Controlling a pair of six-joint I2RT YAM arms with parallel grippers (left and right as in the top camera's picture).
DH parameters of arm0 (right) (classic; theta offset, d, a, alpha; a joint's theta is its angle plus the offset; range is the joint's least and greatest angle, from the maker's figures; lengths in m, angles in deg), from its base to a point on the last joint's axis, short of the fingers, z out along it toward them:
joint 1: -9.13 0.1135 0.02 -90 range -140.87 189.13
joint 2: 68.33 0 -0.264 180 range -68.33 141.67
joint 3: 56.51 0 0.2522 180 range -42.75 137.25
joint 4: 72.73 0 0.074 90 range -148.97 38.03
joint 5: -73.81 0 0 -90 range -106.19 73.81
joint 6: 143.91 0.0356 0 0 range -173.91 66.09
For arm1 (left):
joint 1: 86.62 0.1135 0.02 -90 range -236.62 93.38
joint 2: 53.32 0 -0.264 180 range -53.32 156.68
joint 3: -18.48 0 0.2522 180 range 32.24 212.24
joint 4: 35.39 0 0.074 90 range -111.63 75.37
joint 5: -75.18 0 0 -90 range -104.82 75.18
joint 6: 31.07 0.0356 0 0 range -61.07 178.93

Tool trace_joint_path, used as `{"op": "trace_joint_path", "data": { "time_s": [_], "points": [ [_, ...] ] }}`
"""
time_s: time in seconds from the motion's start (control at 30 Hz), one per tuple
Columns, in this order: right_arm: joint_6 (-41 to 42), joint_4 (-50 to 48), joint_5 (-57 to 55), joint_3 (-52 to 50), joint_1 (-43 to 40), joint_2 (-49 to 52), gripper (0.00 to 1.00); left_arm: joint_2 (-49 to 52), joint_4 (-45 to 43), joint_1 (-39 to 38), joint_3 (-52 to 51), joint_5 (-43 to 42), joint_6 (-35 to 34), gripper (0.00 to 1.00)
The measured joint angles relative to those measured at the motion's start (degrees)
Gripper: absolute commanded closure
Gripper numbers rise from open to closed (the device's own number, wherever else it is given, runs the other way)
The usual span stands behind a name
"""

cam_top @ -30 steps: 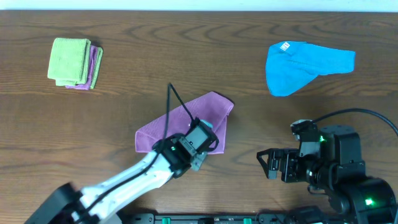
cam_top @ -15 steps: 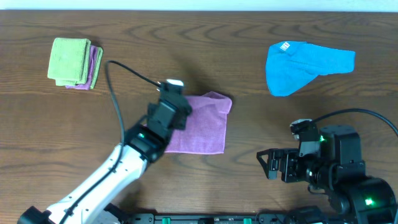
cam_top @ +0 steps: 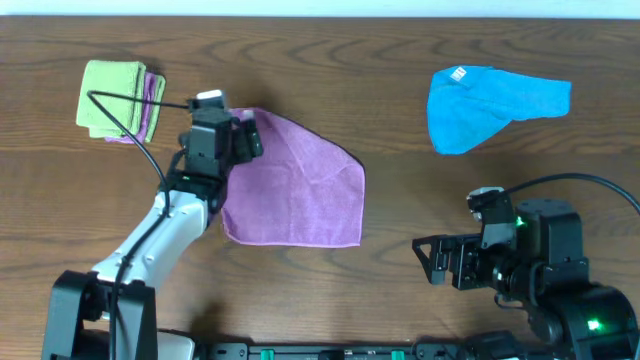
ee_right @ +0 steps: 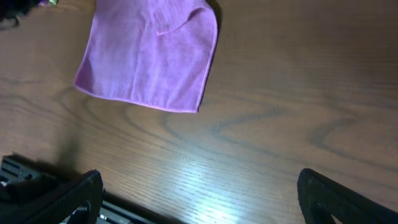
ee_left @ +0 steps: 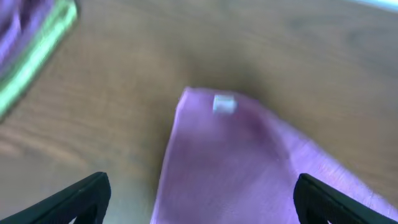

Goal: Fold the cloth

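The purple cloth (cam_top: pixel 300 190) lies spread on the wooden table, its far-left corner drawn out toward the back left. My left gripper (cam_top: pixel 247 138) hovers over that corner, open and holding nothing. In the left wrist view the cloth (ee_left: pixel 249 168) shows a small white tag (ee_left: pixel 223 104) near its corner, and the left gripper (ee_left: pixel 202 198) straddles the cloth's edge with its fingers (ee_left: pixel 78 200) wide apart. My right gripper (cam_top: pixel 428 262) stays open near the front right, apart from the cloth. The right wrist view has the right gripper (ee_right: pixel 199 199) over bare wood, with the cloth (ee_right: pixel 149 59) further off.
A folded stack of green and purple cloths (cam_top: pixel 120 100) sits at the back left, close to my left gripper, and shows in the left wrist view as a green edge (ee_left: pixel 31 50). A crumpled blue cloth (cam_top: pixel 490 105) lies at the back right.
My left gripper carried a corner of the purple cloth from the front to the back left, opening the cloth out wider. Its jaws then opened and let go. The right arm stayed put.
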Motion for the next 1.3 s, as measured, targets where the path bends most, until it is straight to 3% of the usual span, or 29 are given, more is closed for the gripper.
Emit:
{"op": "trace_joint_path", "data": {
  "time_s": [0.1,0.2,0.33,0.47,0.6,0.7,0.8,1.07,1.2,1.3],
  "points": [
    [-0.57,-1.29,0.09,-0.02,0.00,0.57,0.05,-0.50,7.56,0.02,0.02,-3.93,-0.87,0.04],
    [-0.96,-4.66,0.87,-1.20,-0.02,2.03,0.25,-3.17,16.26,-0.26,0.04,-9.62,-1.01,0.04],
    [-1.09,-12.11,4.22,-3.58,-0.02,6.23,0.25,-7.23,28.76,-0.98,0.11,-13.51,-1.01,0.04],
    [-1.11,-21.94,8.92,-3.78,0.17,12.00,0.24,-7.45,33.03,-1.03,-1.14,-14.01,-1.05,0.00],
    [-0.52,-31.01,11.56,-3.82,2.80,19.78,0.24,-7.43,32.98,-1.03,-4.09,-14.64,-1.57,0.00],
    [0.57,-39.52,12.46,-3.85,6.54,27.41,0.22,-7.43,31.39,-1.03,-5.75,-15.28,-2.40,0.22],
    [2.10,-47.30,13.09,-3.85,9.99,33.94,0.20,-7.43,30.62,-1.03,-6.86,-15.43,-3.78,0.29],
    [6.05,-63.43,14.62,-0.74,17.00,49.16,0.28,-7.43,27.10,-1.03,-10.54,-15.15,-5.75,0.34],
    [7.72,-67.12,14.93,1.51,19.02,54.73,0.26,-7.43,27.19,-1.03,-10.69,-15.17,-6.21,0.33],
    [8.57,-67.34,14.60,2.38,19.80,58.69,0.32,-7.43,27.28,-1.03,-10.69,-15.17,-6.82,0.32]
  ]
}}
